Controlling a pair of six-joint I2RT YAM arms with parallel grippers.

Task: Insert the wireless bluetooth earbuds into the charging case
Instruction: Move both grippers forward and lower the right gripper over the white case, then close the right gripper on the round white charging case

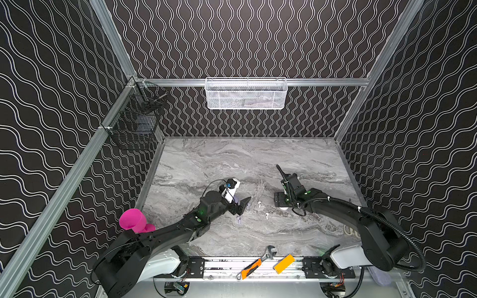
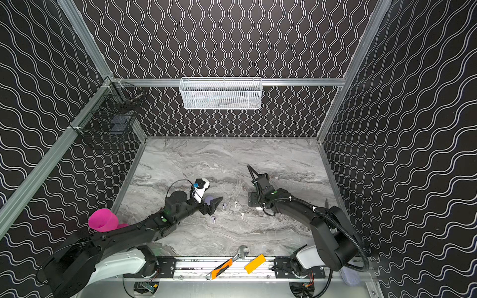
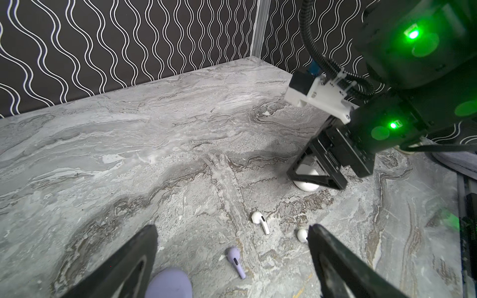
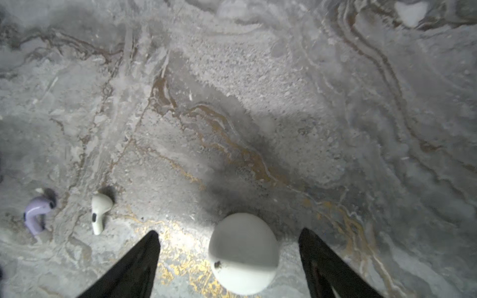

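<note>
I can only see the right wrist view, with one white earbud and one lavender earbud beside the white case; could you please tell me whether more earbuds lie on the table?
Observer: Yes, a second white earbud lies closer to the robot than that one.
Operator: Thanks. Is there another lavender one?
Observer: Yes, a second lavender earbud lies beside the left gripper, on its near side.
Operator: And a lavender case?
Observer: Yes, a lavender case sits beside that gripper.

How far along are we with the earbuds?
Done: nothing; two white earbuds and two lavender earbuds lie loose on the table. In hand: the right gripper, jaws open, straddles the shut white case; left gripper open by the lavender case. Left: seating all four.
</note>
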